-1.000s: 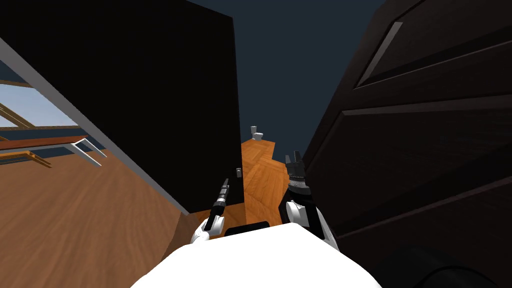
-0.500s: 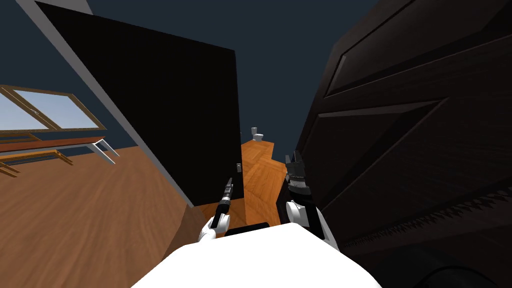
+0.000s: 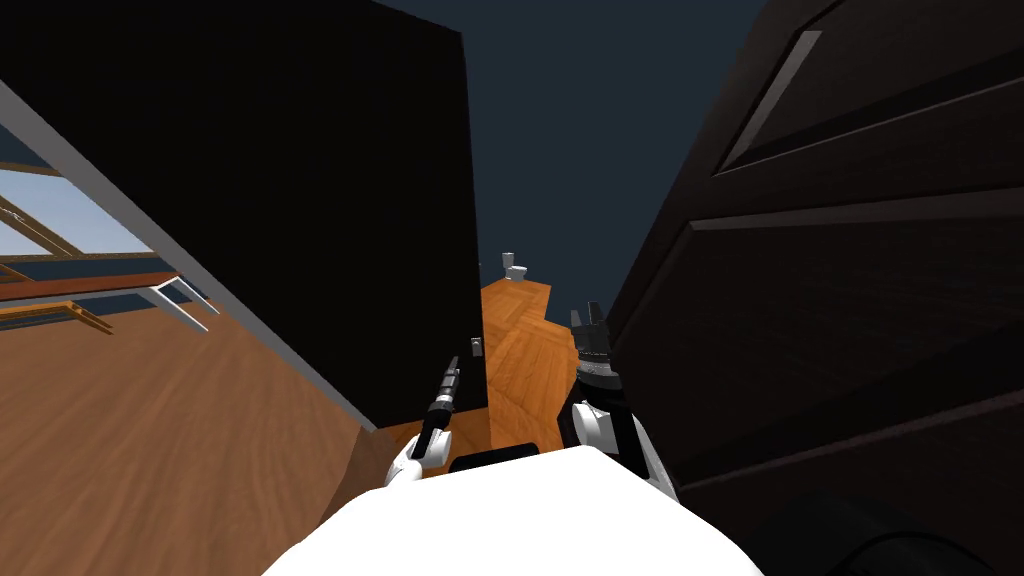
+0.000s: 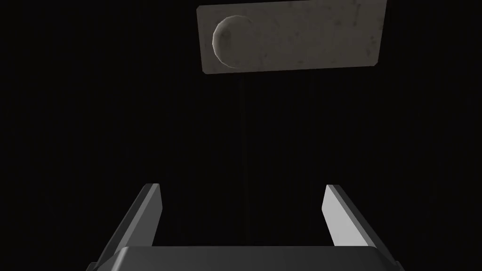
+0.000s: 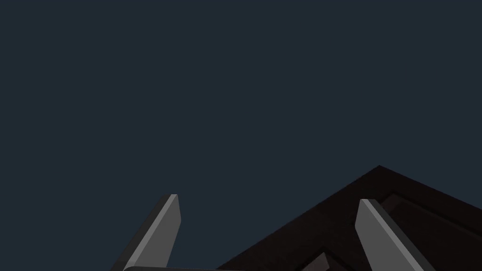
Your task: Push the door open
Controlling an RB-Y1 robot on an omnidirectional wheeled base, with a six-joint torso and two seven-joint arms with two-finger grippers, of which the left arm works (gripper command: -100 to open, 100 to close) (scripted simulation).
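My left gripper (image 3: 452, 362) points at the door (image 3: 300, 200), a flat black slab standing on my left. In the left wrist view the fingers of the left gripper (image 4: 242, 188) stand well apart with nothing between them, and the door (image 4: 94, 117) lies flat across the whole background. I cannot tell whether the fingertips touch it.

Beyond the fingertips, apart from them, a grey plate (image 4: 292, 37) sits on the door with a round knob (image 4: 226, 42) at one end. From the head the plate (image 3: 477, 346) is a small grey patch by the door's far edge, just past the left gripper; the knob cannot be made out there.

My right gripper (image 3: 588, 315) is raised beside a brown panelled door (image 3: 850, 300) that fills my right side. In the right wrist view the right gripper (image 5: 268, 197) has its fingers spread and holds nothing, a corner of the panelled door (image 5: 423, 211) lies behind one finger, and the rest is dark blue background (image 5: 188, 94).

From the head, a wooden floor (image 3: 520, 350) runs between the two doors to a small white toilet (image 3: 513, 266), and a window (image 3: 40, 215) shows far to the left.
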